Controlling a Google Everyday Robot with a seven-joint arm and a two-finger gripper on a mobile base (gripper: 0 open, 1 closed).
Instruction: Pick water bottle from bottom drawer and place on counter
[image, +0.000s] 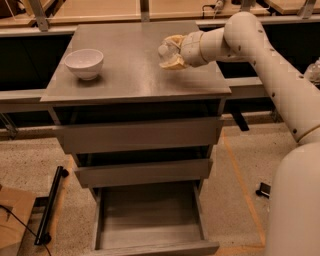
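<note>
Gripper (170, 51) sits over the counter (125, 80), at approx 2 o'clock from the counter's centre, near the right edge. Its tan fingers (175, 40) are opening around the water bottle (164, 49), one above and one below the clear body. The bottle lies tilted between the fingers and pokes out toward 9 o'clock. Can't tell whether it touches the counter surface or hangs just over it.

White arm (260, 55) comes in from 3 o'clock, bending down the right side of the view to the robot's body at approx 5 o'clock.

White bowl (84, 62) stands upright on the counter at approx 10 o'clock from centre, well apart from the gripper and bottle.

Below the top: two upper grey drawers (140, 136), the lower one slightly out vs the top one. Bottom drawer (155, 247) is pulled far out toward 6 o'clock, with its grey floor showing.

Black bar (50, 206) lies on the speckled floor at approx 8 o'clock from the cabinet. Tan tabletops (100, 9) run along the back at 12 o'clock.
</note>
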